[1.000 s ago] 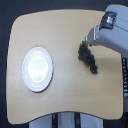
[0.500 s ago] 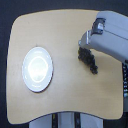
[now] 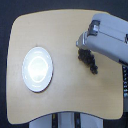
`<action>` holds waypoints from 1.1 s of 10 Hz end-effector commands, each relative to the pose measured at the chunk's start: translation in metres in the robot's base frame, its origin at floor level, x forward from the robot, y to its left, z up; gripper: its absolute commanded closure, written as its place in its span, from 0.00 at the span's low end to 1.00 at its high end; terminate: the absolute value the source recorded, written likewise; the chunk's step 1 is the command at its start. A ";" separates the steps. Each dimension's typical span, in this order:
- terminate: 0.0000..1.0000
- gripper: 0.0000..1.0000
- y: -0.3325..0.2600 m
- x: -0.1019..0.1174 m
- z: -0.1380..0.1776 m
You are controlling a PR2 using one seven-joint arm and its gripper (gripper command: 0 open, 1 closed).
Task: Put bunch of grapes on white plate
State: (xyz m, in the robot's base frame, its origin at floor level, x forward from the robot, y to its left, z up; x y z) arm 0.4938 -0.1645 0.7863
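Standing by the pale wooden worktop (image 3: 65, 65), I take this for the pick-up step: the grapes are not yet on the plate, and the arm is down over them. The worktop fills most of the exterior view, a rounded slab with two things on it. The robot's grey arm comes in from the exterior view's right, and its gripper (image 3: 84, 49) sits right at the upper end of the fruit. Whether the jaws are spread or clamped I cannot tell; the housing hides them. The white plate (image 3: 37, 69) lies well apart toward the exterior view's left, round, glossy and bare. The bunch of grapes (image 3: 90, 62) is a small dark cluster, stretched slantwise, lying on the wood just below the gripper. Next, I judge, it needs a firm hold, a lift, then a carry across to the plate.
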 end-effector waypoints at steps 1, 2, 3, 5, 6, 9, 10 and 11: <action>0.00 0.00 0.017 0.002 -0.040; 0.00 0.00 0.019 0.005 -0.047; 0.00 0.00 0.018 0.005 -0.049; 0.00 0.00 0.011 0.005 -0.057; 0.00 0.00 0.008 -0.003 -0.060; 0.00 0.00 0.004 -0.014 -0.072; 0.00 0.00 0.005 -0.013 -0.076; 0.00 0.00 0.007 -0.011 -0.075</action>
State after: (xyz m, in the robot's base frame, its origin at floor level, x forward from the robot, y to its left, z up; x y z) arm 0.4880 -0.1562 0.7244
